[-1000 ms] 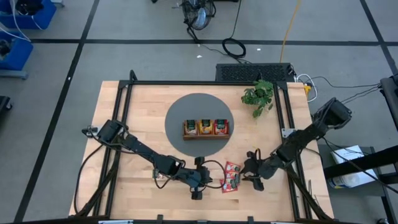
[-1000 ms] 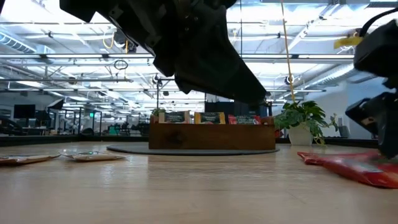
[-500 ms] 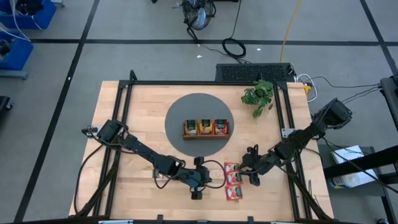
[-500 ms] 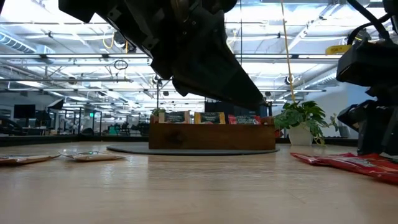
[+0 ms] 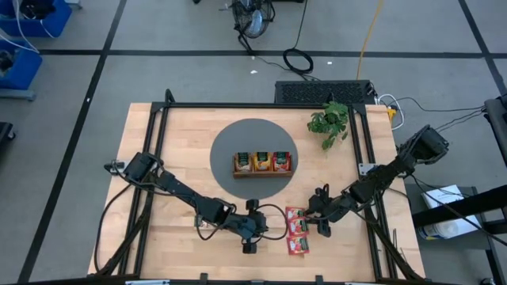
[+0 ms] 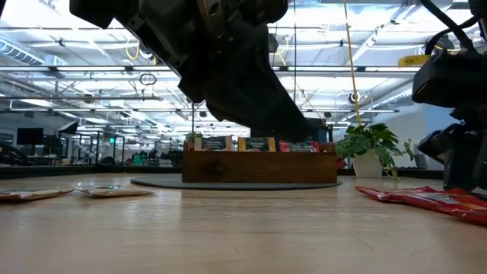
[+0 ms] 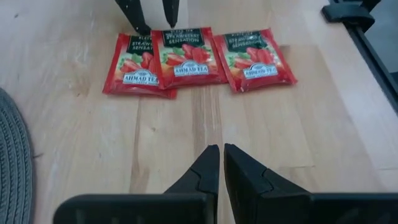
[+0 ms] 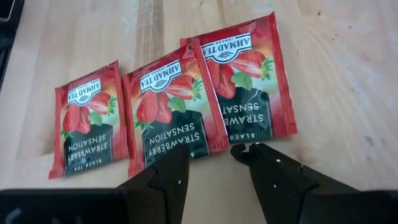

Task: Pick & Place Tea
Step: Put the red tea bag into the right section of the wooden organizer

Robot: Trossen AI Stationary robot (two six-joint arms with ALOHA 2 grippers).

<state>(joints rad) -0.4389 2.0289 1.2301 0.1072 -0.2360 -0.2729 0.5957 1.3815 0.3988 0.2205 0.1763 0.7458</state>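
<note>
While lying flat, three red strawberry sachets point(image 8: 168, 109), overlapping, long axes toward right gripper point(image 8: 214, 163), fingers spread, empty; left gripper point(image 7: 221, 163) pinched, empty.

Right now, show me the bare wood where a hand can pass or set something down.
Free: the table's left strip beside the grey mat, and the near-left corner. Crowded: the near edge, where the left gripper, three red sachets and the open right gripper sit together. The plant takes the far-right corner.

Wooden tray point(image 5: 262, 172) on grey round mat point(image 5: 230, 146), potted plant point(image 5: 329, 122) near table's point(image 5: 158, 158) corner
</note>
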